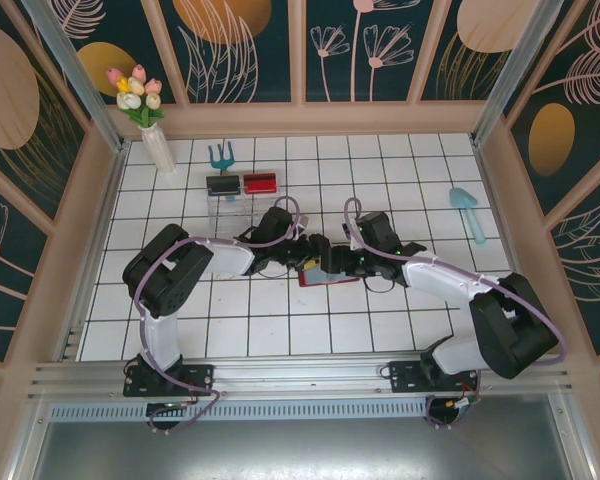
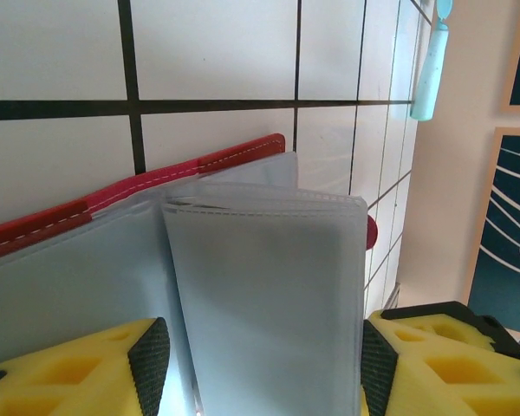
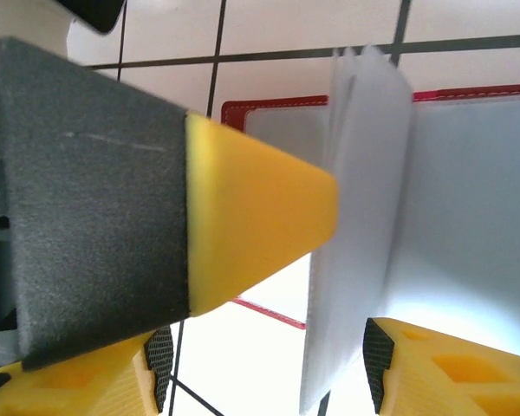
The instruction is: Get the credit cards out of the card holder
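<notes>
The red card holder (image 1: 315,278) lies open on the tiles mid-table, and both grippers meet over it. My left gripper (image 1: 305,256) is open. In the left wrist view its jaws (image 2: 258,368) straddle a raised grey-blue pocket leaf (image 2: 269,295), with a gap at the left pad. The holder's red rim (image 2: 234,156) runs behind the leaf. My right gripper (image 1: 333,263) is open too. Its jaws (image 3: 264,368) stand around pocket leaves (image 3: 355,225) seen edge-on and touch nothing. The left gripper's yellow finger (image 3: 251,208) crosses in front. The credit cards are hidden.
A clear stand holding a black tray (image 1: 223,185) and a red tray (image 1: 259,183) sits behind the grippers. A vase of tulips (image 1: 152,130) and a teal rake (image 1: 220,155) stand at the back left. A teal scoop (image 1: 467,212) lies at the right.
</notes>
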You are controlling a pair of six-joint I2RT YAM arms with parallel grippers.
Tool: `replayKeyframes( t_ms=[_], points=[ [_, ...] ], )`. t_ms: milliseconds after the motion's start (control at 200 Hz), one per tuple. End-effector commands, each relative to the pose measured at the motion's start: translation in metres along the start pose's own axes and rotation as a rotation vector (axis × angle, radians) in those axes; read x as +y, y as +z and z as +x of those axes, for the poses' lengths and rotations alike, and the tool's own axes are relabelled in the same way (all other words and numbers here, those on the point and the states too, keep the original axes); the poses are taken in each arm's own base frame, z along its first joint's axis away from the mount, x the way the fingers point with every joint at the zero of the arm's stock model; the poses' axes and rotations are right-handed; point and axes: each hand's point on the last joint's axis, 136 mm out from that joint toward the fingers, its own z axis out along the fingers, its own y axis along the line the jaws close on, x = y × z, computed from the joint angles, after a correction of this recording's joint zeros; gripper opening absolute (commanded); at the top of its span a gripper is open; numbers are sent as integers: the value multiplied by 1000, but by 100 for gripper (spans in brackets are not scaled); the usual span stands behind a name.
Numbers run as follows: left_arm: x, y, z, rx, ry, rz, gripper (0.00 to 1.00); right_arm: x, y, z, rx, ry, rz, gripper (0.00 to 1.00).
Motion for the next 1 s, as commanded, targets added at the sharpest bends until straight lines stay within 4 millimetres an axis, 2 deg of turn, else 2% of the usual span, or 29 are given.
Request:
replayKeyframes(
  t_ms=[0, 125, 310, 656, 996],
  points=[
    [12, 3, 11, 34, -7, -28, 62, -13, -12, -14, -81, 60, 19, 61],
    [12, 2, 12, 33, -7, -26, 62, -27, -14, -11, -80, 91, 44, 59],
    [11, 2, 12, 34, -9, -22, 62, -34, -6, -2, -46, 106, 56, 54],
    [8, 0, 11, 29, -6, -16, 63, -41, -2, 3, -24, 111, 85, 52],
    [4, -5, 11, 23, 7, -25, 65, -61, -4, 3, -30, 132, 191, 50]
  ],
)
